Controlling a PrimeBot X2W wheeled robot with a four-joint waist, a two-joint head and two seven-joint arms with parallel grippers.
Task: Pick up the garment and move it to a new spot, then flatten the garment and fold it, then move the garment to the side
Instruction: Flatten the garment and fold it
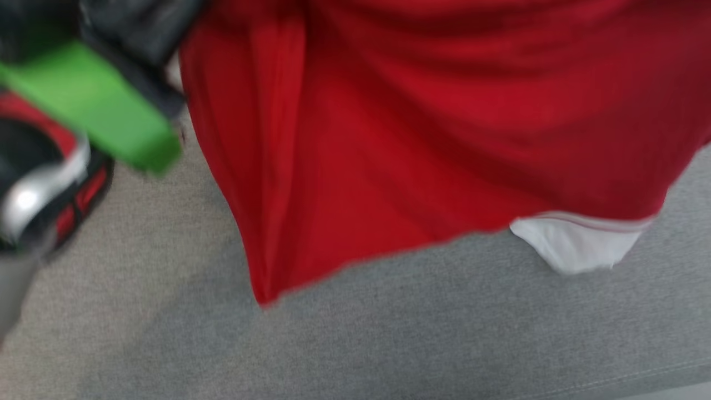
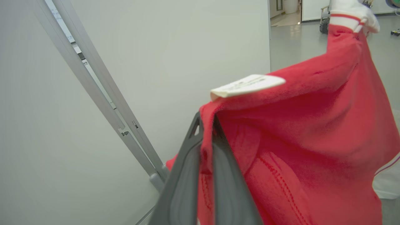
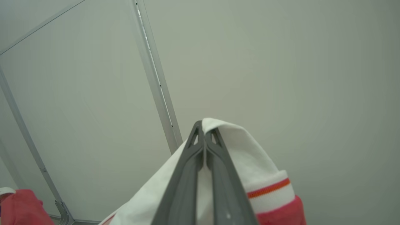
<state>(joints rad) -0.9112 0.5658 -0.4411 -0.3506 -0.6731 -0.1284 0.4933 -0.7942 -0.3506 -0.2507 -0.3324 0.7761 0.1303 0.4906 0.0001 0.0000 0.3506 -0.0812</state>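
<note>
While garment point(image 1: 433, 128) hangs over grey surface point(image 1: 389, 333) | left fingers point(image 2: 182, 181) clamp red edge point(image 2: 206, 156) | right fingers point(image 3: 184, 178) clamp white cuff point(image 3: 268, 190)

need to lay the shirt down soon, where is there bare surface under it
Bare: the grey felt-like surface below the hanging red fabric garment, across the head view's lower part, and a strip left of it. Crowded: the upper left, where a green and dark arm part juts in; the white cloth flap dangles at the right.

I see a red garment point(image 1: 422, 128) with white, orange-striped trim, dark grey fingers point(image 3: 187, 178), and a flecked grey surface point(image 1: 389, 344).
</note>
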